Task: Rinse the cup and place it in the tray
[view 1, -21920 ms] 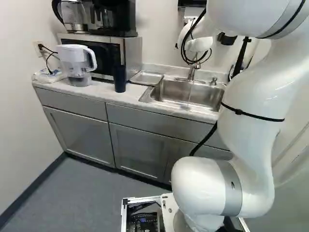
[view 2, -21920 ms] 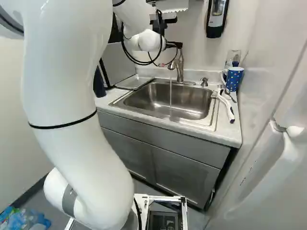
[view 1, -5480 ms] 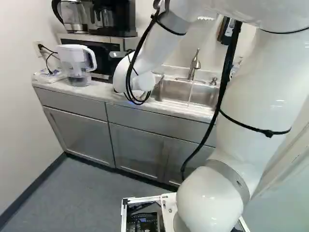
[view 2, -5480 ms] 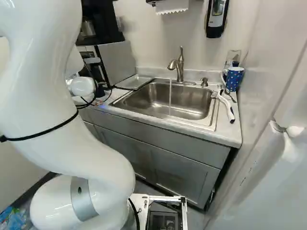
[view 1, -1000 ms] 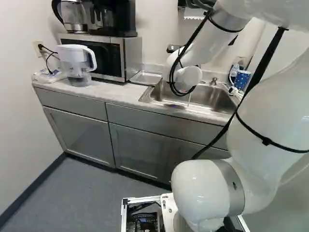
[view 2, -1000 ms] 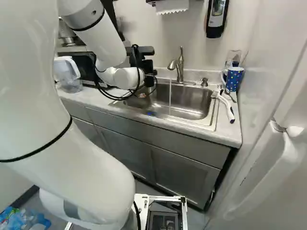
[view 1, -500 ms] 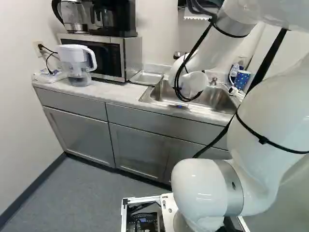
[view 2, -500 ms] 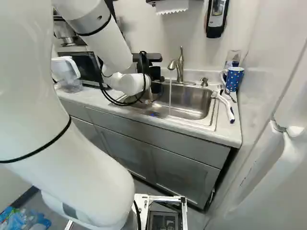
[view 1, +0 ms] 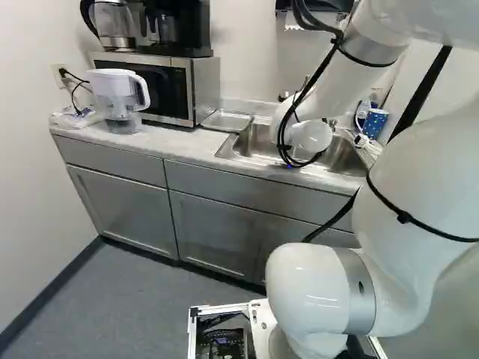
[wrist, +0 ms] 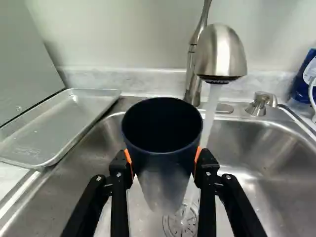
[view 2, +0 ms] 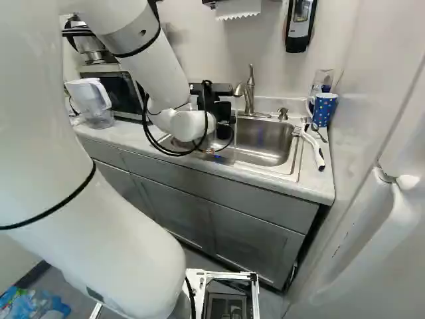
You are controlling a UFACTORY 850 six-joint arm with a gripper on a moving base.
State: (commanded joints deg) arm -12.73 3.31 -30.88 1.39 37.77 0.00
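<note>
Two-finger claw (wrist: pixel 163 160) was clamped on cup (wrist: pixel 162 136); water (wrist: pixel 212 103) fell just outside its rim. Rinse needed small sideways shift under faucet (wrist: pixel 220 52), then tipping over sink (wrist: pixel 276 148).

A pale, grey-veined worktop (view 1: pixel 176 146) runs along the wall over grey cabinets (view 1: pixel 217 228), with a steel sink (view 2: pixel 265 136) set into it. Taking the sink as the clock's centre and the wall behind it as twelve, the shallow metal tray (view 1: pixel 226 121) lies at ten, just beside the microwave (view 1: pixel 203 90). Further out, towards nine, stand a clear pitcher (view 1: pixel 118 93) and, past it, a flat white packet (view 1: pixel 75 118). Near two are a dotted blue mug (view 2: pixel 324 109) and a bottle (view 2: pixel 324 85) behind; at three lies a white-handled brush (view 2: pixel 312 146).
</note>
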